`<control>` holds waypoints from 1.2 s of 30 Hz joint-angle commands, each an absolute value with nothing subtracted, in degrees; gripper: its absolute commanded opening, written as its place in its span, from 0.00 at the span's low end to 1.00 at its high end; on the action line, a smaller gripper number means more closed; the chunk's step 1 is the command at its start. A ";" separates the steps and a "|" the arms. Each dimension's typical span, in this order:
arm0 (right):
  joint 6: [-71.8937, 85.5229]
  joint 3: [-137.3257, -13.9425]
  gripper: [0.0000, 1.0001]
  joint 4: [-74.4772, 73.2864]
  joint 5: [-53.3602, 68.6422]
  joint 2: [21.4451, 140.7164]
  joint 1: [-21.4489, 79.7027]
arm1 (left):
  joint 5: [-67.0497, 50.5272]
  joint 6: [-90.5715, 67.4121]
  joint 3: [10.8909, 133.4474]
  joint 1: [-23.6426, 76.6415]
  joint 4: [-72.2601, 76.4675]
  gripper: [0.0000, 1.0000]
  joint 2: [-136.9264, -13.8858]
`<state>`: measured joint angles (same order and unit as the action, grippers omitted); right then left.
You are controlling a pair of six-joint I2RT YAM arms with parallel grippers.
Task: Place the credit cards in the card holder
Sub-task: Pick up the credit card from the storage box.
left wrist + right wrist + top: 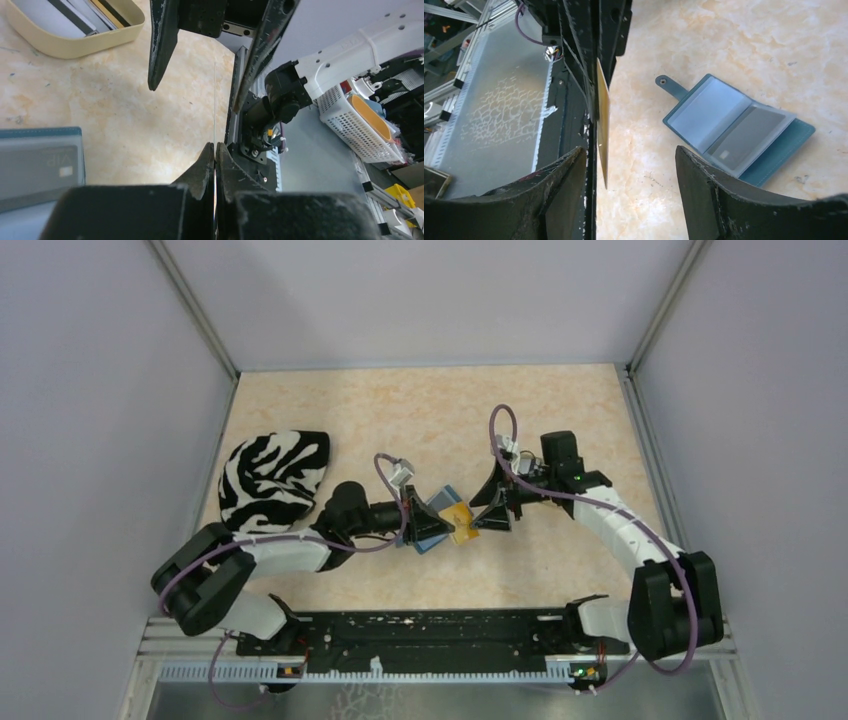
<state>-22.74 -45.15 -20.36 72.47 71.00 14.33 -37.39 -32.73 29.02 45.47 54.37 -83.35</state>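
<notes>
Open on the bench (724,40), left of the spread right end effector (630,150): card holder (704,107) with one grey card (746,137) already inside. Between those fingers (559,190): gold card (602,115), pinched by the pressed-together left end effector (215,155). Not yet in; likely more in the tray (75,47).
</notes>
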 commanded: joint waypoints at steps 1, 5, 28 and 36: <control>-24.60 -44.76 0.66 -19.41 74.37 71.97 15.61 | -31.74 -34.55 22.35 45.11 62.06 0.00 -78.99; -17.82 -40.98 0.63 -10.63 74.28 70.97 17.66 | -28.88 -40.19 18.54 45.13 77.44 0.00 -79.70; -18.97 -44.00 0.00 -14.68 76.48 73.75 20.92 | -37.03 -41.33 19.51 42.25 80.02 0.39 -81.57; -27.89 -47.87 0.00 -25.73 74.38 77.44 22.82 | -39.35 -38.40 21.06 40.91 70.84 0.33 -77.63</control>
